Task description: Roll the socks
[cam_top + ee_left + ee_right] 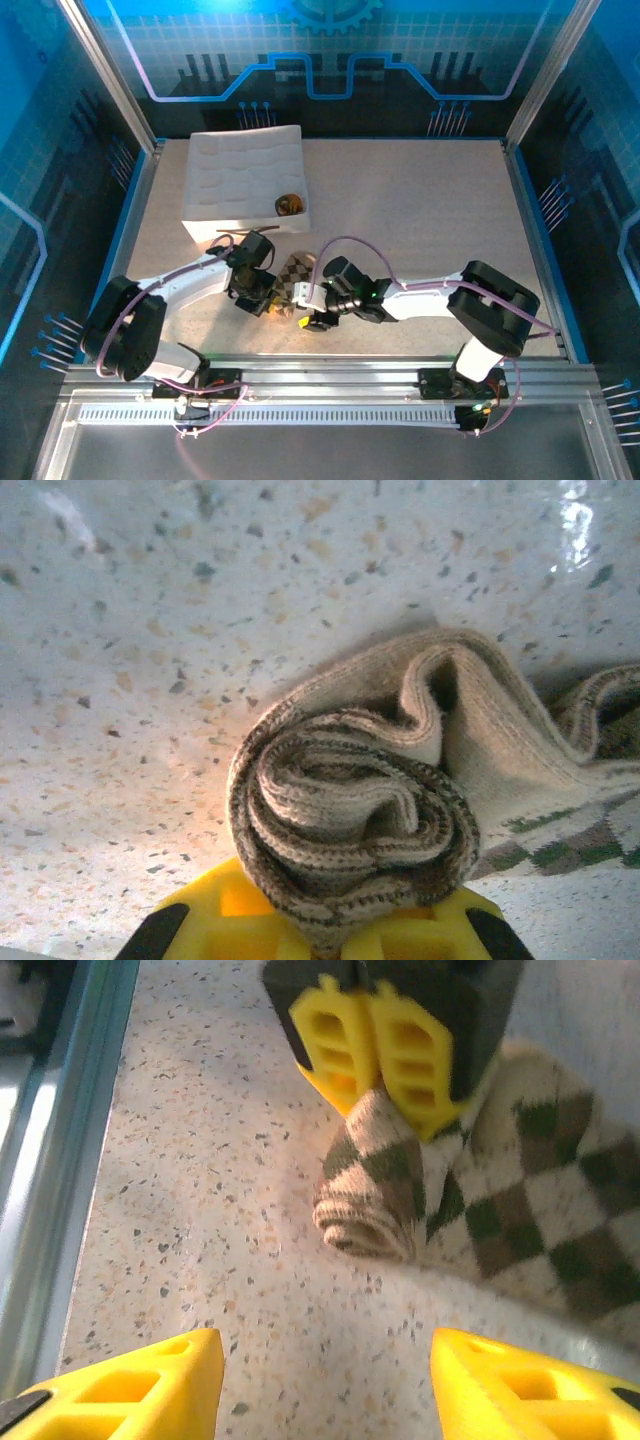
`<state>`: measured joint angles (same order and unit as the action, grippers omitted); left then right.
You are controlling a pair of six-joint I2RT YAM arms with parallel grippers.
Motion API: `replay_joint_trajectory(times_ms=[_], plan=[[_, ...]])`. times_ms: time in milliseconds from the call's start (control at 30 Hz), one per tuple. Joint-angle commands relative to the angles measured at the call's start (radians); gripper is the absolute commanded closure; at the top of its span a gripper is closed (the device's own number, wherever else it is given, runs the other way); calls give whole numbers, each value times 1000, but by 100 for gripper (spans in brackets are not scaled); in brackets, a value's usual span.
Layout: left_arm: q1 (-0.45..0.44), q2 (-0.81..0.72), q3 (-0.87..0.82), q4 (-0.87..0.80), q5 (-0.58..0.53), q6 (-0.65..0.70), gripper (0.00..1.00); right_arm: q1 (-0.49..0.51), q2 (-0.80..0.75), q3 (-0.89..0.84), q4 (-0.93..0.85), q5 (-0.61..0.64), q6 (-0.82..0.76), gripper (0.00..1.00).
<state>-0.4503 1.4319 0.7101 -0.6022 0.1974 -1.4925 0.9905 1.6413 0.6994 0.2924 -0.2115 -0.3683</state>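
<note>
The argyle sock [293, 278], at 6 o'clock on the surface [420, 200], looks soft, light and apt to unroll, so the left hand [385, 1080] sensibly pinches its rolled end, while the right hand [325, 1380] waits spread.

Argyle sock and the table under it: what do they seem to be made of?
The argyle sock looks like soft knitted yarn, matte; rows of ribbed stitches show on its rolled end. The table looks like hard speckled stone or composite, slightly glossy, with flecks and a glare patch; which, I cannot tell.
</note>
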Motion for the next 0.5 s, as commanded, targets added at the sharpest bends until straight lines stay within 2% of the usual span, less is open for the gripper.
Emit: replay_joint_trajectory(times_ms=[0, 200, 467], plan=[[4, 73, -27, -179, -6, -13, 100, 58, 7, 8, 92, 200, -134, 43], [8, 131, 20, -179, -10, 9, 100, 124, 87, 70, 93, 275, -106, 44], [9, 162, 48, -170, 0, 30, 100, 133, 171, 133, 63, 315, -72, 52]])
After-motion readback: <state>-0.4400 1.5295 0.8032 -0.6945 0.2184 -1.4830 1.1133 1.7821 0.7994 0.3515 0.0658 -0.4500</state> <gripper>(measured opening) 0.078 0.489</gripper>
